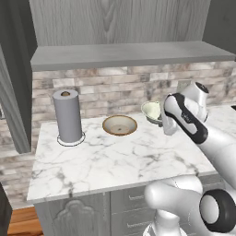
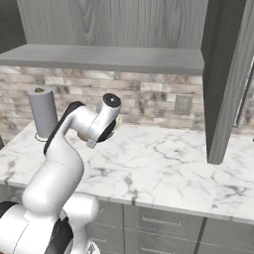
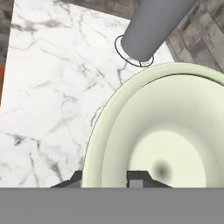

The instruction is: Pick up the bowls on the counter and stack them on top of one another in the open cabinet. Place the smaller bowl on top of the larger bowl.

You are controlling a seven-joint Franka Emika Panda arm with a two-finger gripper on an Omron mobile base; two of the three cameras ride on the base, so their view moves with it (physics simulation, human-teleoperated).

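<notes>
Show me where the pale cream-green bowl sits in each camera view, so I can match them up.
Left base view: the smaller bowl is right of centre, tilted, just left of the arm's wrist, off the counter.
Right base view: just a pale sliver behind the wrist, left of centre.
Hand view: it fills the lower right, with the gripper clamped on its rim.
Shared landmark: the grey paper-towel cylinder.

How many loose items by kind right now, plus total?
Bowls: 2, the pale green smaller bowl pinched at its rim by the gripper, and the brown-rimmed larger bowl on the counter
Paper-towel roll: 1
Total: 3
</notes>
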